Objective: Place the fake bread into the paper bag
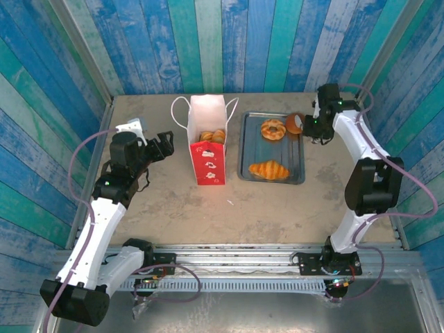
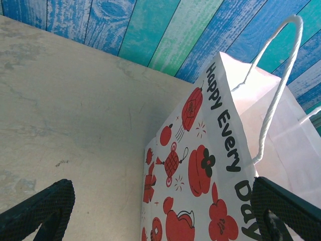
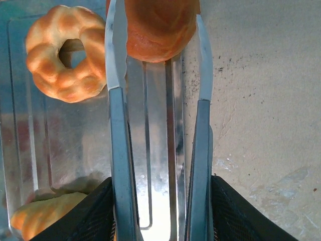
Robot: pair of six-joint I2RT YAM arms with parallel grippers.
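The paper bag (image 1: 207, 142) stands upright left of the tray, with golden pastries (image 1: 212, 135) showing inside its open top. My left gripper (image 1: 165, 144) is open beside the bag's left face; in the left wrist view the printed bag (image 2: 200, 175) reaches in between the fingers (image 2: 40, 211). My right gripper (image 1: 313, 127) is part open on metal tongs (image 3: 115, 125), whose tips straddle a round brown bun (image 3: 159, 27) over the tray's far right edge. A ring-shaped pastry (image 3: 65, 52) and a croissant (image 1: 269, 169) lie on the tray.
The grey metal tray (image 1: 295, 149) sits right of the bag on the tan tabletop. Blue plank walls close in the back and sides. The croissant's end (image 3: 45, 216) shows at the lower left of the right wrist view.
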